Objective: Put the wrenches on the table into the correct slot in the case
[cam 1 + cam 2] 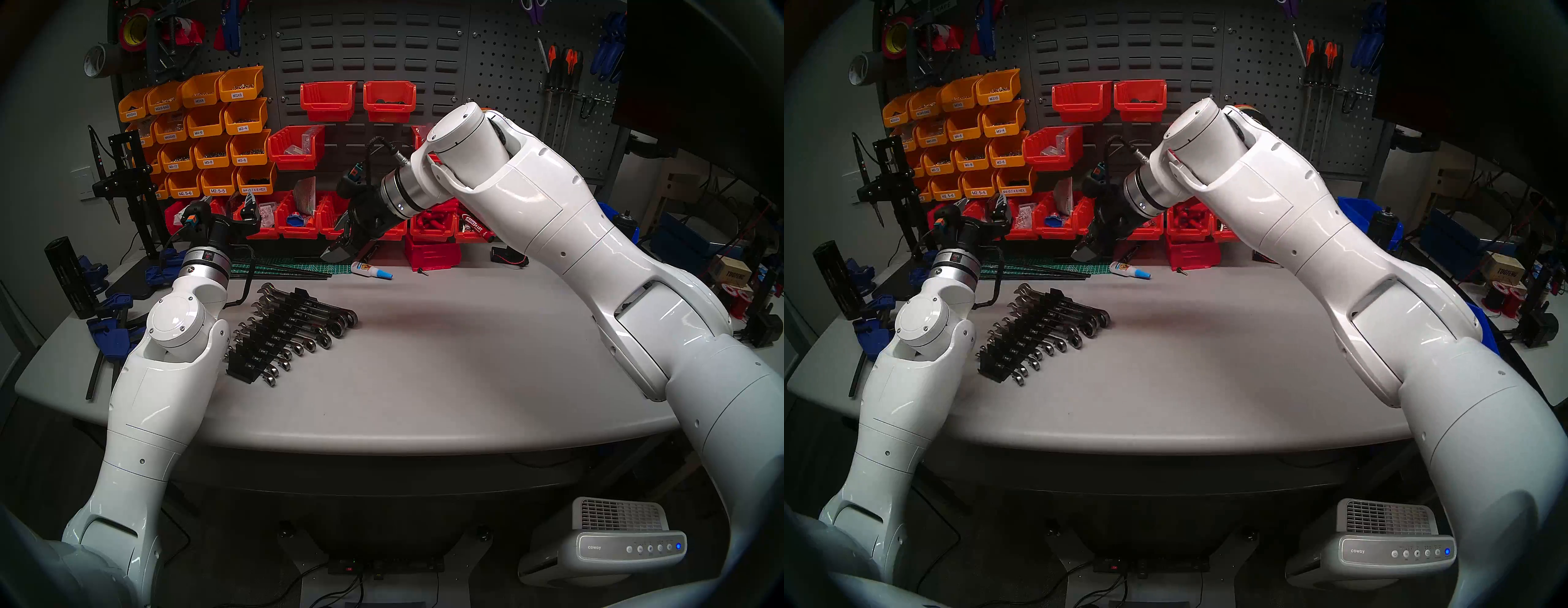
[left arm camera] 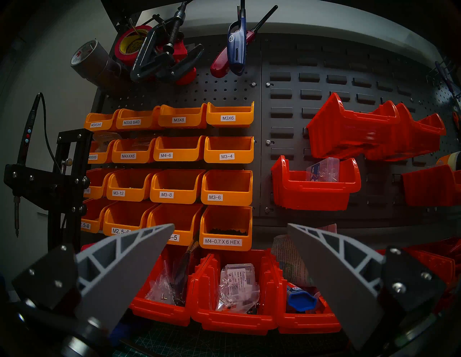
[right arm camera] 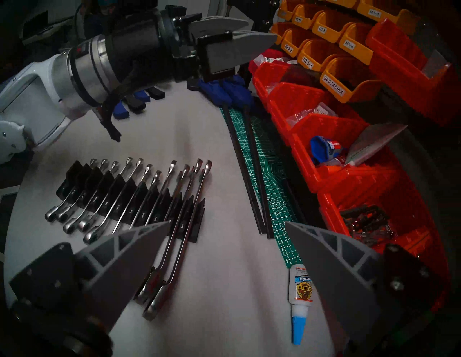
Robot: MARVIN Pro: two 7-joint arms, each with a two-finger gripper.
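Note:
The case (image 1: 244, 368) is a long black slotted rack lying on the grey table, left of centre. Several chrome wrenches (image 1: 326, 339) sit in its slots, ring ends pointing right. The right wrist view shows the case (image 3: 124, 194) and the wrenches (image 3: 208, 164) below and left of my right gripper (image 3: 227, 223), which is open and empty. In the head view that right gripper (image 1: 337, 254) hangs over the table's back edge, behind the case. My left gripper (image 1: 250, 212) is raised behind and left of the case. It faces the bin wall, and the left gripper (image 2: 230, 225) is open and empty.
A super glue bottle (image 1: 371, 271) lies beside a green cutting mat (image 1: 305, 267) at the back. Red bins (image 1: 297, 220) line the rear edge, with orange bins (image 1: 212, 140) on the pegboard above. Blue clamps (image 1: 110, 335) and a black cylinder (image 1: 68, 276) are at the far left.

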